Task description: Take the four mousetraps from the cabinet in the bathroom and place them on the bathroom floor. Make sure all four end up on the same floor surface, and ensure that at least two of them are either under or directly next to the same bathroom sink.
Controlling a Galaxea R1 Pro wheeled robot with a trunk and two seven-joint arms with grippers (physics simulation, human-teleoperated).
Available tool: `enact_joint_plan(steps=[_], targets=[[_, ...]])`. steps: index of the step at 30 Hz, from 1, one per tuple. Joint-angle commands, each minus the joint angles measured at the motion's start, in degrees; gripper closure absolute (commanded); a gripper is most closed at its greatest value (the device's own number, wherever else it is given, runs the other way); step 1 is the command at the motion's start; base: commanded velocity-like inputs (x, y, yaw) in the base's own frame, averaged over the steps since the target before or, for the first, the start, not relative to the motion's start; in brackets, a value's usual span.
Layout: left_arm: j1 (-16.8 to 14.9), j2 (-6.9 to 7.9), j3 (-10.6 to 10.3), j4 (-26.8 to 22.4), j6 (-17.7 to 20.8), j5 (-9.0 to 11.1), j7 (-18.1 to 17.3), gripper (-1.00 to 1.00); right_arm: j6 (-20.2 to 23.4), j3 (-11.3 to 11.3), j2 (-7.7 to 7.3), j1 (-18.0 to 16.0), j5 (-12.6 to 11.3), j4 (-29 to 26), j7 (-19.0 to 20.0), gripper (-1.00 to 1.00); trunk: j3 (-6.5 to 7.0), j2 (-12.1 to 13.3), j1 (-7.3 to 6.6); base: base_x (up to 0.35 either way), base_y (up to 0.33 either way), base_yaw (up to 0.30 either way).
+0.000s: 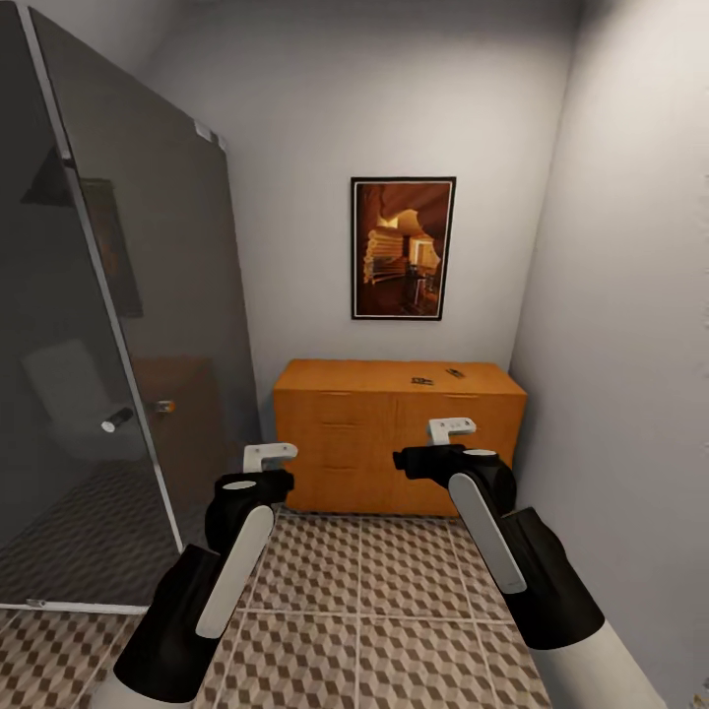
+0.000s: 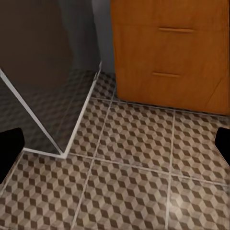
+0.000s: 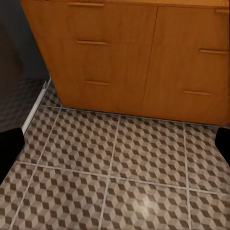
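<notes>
You face the end wall of a narrow bathroom, where the cabinet [image 1: 398,436], a long low orange-brown chest, stands with its long axis running across the room from the smoked-glass shower screen [image 1: 118,325] on your left to the grey wall on your right. Its drawer fronts and slim bar handles face you. On its flat top, toward the right half, lie small dark-and-tan items that appear to be mousetraps [image 1: 423,379], one near the middle and another [image 1: 455,372] just beyond it to the right; they are too small to tell which way each one points or how many there are. Above the cabinet hangs a dark-framed picture [image 1: 403,248] in warm browns.

Your left gripper [image 1: 270,454] and right gripper [image 1: 451,428] hang in the air short of the cabinet front, well apart from each other and from the top where the items lie. In both wrist views the dark fingertips sit at opposite edges of the picture with bare tile between them, so both sets of jaws are released and hold nothing.

The bathroom floor [image 1: 394,601] spreads beneath you in large square tiles of brown, beige and grey cubes with pale grout lines, running up to the cabinet's base [image 3: 139,103]. The left wrist view takes in the lower corner of the shower screen [image 2: 62,153] meeting the tiles.
</notes>
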Motion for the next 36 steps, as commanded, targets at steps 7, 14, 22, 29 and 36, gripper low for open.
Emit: enact_joint_plan(steps=[7,14,22,29,36], targets=[[-0.06,0.05,-0.04,-0.06,0.15,0.55,0.6,-1.0,0.11,0.08,0.02,-0.08,-0.6,-0.02,-0.6,-1.0,-0.44,-0.09,0.04,0.231,-0.01,-0.211],[-0.06,0.04,-0.04,-0.06,0.15,0.55,0.6,-1.0,0.16,0.12,0.04,-0.08,-0.39,-0.05,-0.59,-1.0,-0.58,-0.09,0.04,0.252,-0.003,-0.083],[-0.06,0.05,-0.04,-0.06,0.15,0.55,0.6,-1.0,0.18,0.12,0.05,-0.08,-0.38,-0.07,-0.59,-1.0,-0.62,-0.09,0.04,0.266,-0.001,-0.034],[-0.06,0.03,-0.04,-0.06,0.15,0.55,0.6,-1.0,0.19,0.12,0.05,-0.08,-0.54,-0.04,-0.59,-1.0,-0.63,-0.09,0.04,0.269,0.0,-0.16],[-0.06,0.03,-0.04,-0.06,0.15,0.55,0.6,-1.0,0.14,0.17,0.08,-0.08,-0.37,-0.05,-0.59,-1.0,-0.63,-0.09,0.04,0.27,0.0,-0.085]])
